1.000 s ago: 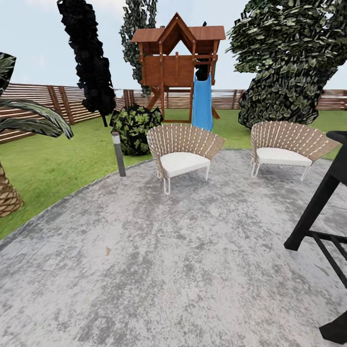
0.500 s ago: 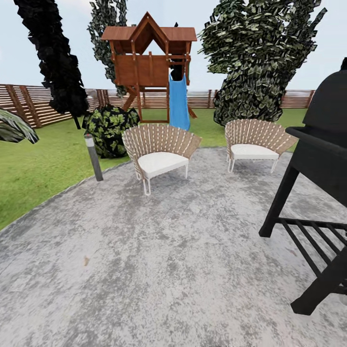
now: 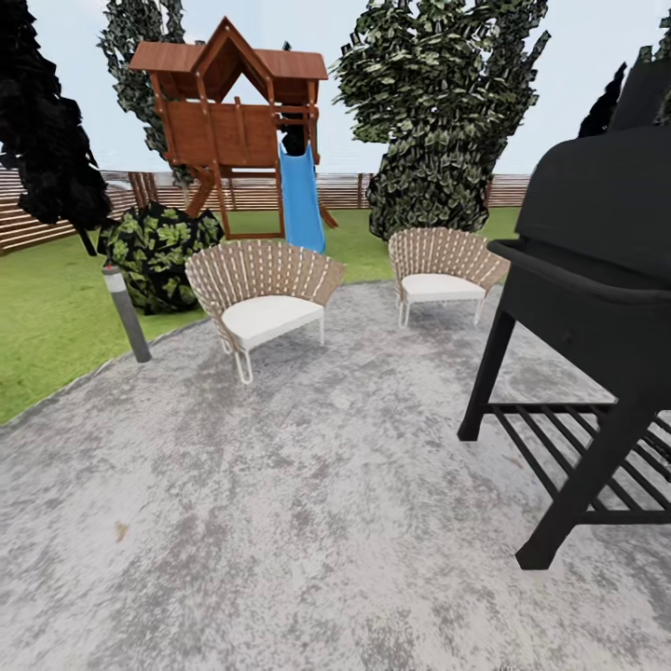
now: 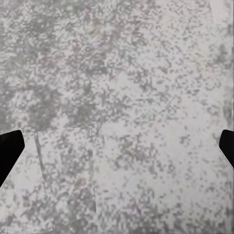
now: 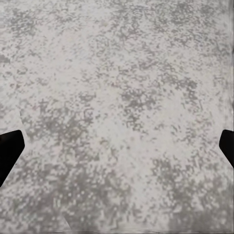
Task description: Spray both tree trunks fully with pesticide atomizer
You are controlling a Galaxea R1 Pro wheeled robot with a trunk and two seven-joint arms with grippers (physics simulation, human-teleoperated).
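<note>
No atomizer in sight, no smooth trunk either; nothing picked up, nothing sprayed, so whole task left. Left gripper [image 4: 117, 146] and right gripper [image 5: 117, 146] empty, jaws spread wide over grey paving [image 3: 308, 485]. Beyond: black grill [image 3: 596, 280], two chairs [image 3: 261, 298], play tower [image 3: 233, 121], lawn [image 3: 47, 317], fence [image 3: 28, 228].

A home garden: grey mottled stone patio [image 3: 308, 503], two woven fan-back chairs [image 3: 264, 296] at 12 o'clock, black metal barbecue grill [image 3: 596, 308] at 3 o'clock, wooden play tower [image 3: 233, 121], green lawn [image 3: 47, 317], slatted brown fence [image 3: 37, 219].
</note>
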